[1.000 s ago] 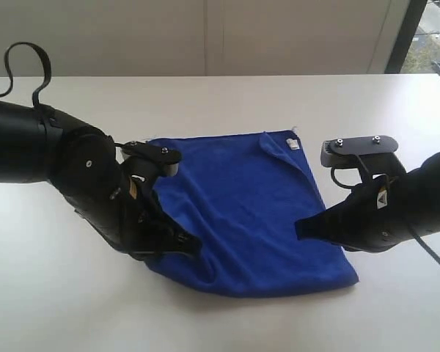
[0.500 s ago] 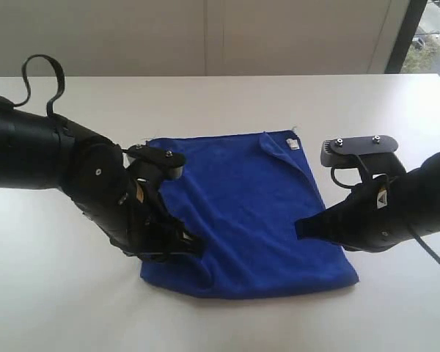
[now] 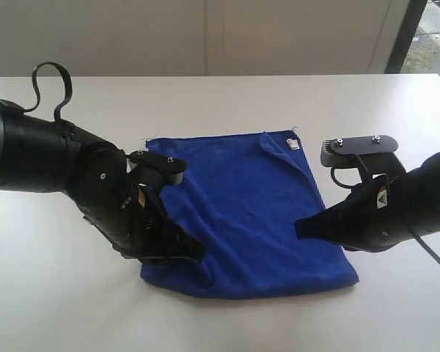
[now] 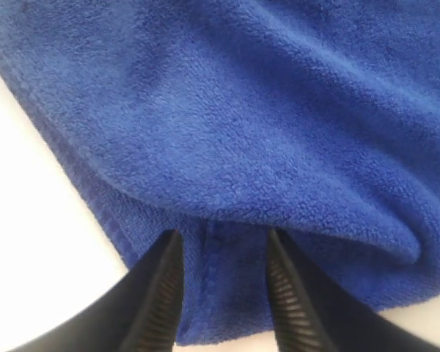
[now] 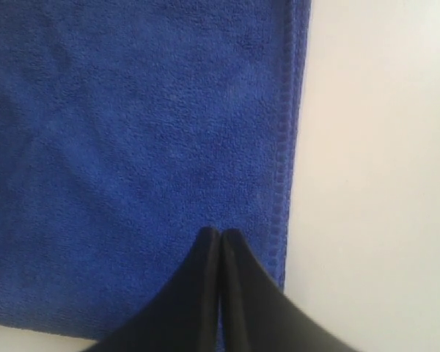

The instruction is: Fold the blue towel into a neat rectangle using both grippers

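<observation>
Here, blue towel [image 4: 227, 139] between left jaws.

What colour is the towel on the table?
The towel is plain royal blue, clearest in the left wrist view.

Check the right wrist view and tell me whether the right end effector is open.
No: the right end effector has its two black fingers pressed together, no gap, above the blue towel.

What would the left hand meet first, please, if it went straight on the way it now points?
The left hand, fingers apart, would likely meet the deep-blue fleecy towel first, at its folded edge.
</observation>
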Controlling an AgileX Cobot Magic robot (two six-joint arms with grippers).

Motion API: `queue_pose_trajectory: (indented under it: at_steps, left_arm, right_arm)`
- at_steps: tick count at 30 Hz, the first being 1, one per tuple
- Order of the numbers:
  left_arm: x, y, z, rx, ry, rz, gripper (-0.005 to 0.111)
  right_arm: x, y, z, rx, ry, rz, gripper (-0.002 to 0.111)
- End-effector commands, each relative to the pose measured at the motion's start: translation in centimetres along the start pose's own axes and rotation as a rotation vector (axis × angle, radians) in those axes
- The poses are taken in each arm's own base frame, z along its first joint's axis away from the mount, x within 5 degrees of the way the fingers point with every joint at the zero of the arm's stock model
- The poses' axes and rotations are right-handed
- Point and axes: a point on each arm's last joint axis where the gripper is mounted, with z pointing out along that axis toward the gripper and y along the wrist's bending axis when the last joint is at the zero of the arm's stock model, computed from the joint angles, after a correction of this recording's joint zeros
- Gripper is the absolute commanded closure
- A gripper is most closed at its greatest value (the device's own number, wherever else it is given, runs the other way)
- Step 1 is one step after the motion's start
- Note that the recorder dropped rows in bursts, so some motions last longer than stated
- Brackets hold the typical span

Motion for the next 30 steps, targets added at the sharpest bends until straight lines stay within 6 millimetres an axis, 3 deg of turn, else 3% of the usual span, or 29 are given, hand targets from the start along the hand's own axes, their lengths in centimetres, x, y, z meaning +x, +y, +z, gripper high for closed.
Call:
queue_pose_trajectory:
  at_steps: [1,30]
  left_arm:
    - [0.49,-0.06,0.83,-0.002,0.038,-0.013,0.064]
    - [0.86,-0.14,0.68,0.005,0.079,-0.040,0.065]
  right_arm:
    - [0.09,-0.02,-0.05,0.000,-0.005,-0.014,0.108]
    - [0.31,-0.09,0.14,-0.004,-0.024,-0.014,0.108]
